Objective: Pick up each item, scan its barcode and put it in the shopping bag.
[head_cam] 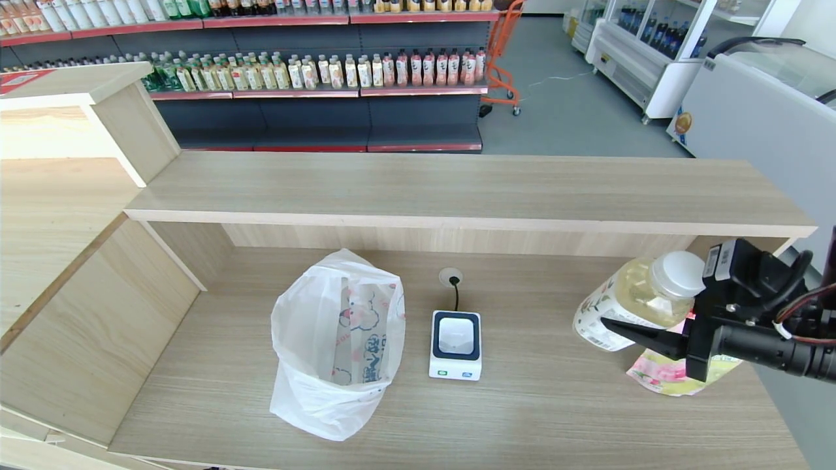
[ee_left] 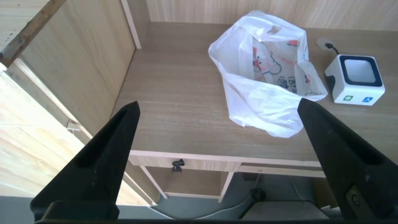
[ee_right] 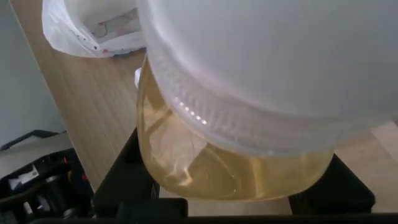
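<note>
The bottle (head_cam: 637,297) hides the far finger of the right gripper (head_cam: 637,316), and in the right wrist view its white cap (ee_right: 267,68) is so close that it blurs and runs past the edges. The pink packet (head_cam: 663,377) on the surface (head_cam: 555,418) lies partly under that gripper, its outline incomplete. The printed pack (head_cam: 356,333) in the shopping bag (head_cam: 304,352) is half veiled by plastic, and the fingers of the left gripper (ee_left: 217,106) are cut off by the left wrist view's lower edge.

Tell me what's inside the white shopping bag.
A printed packet stands inside the shopping bag. The bag's white wall covers the packet's lower part and the bag's bottom.
</note>
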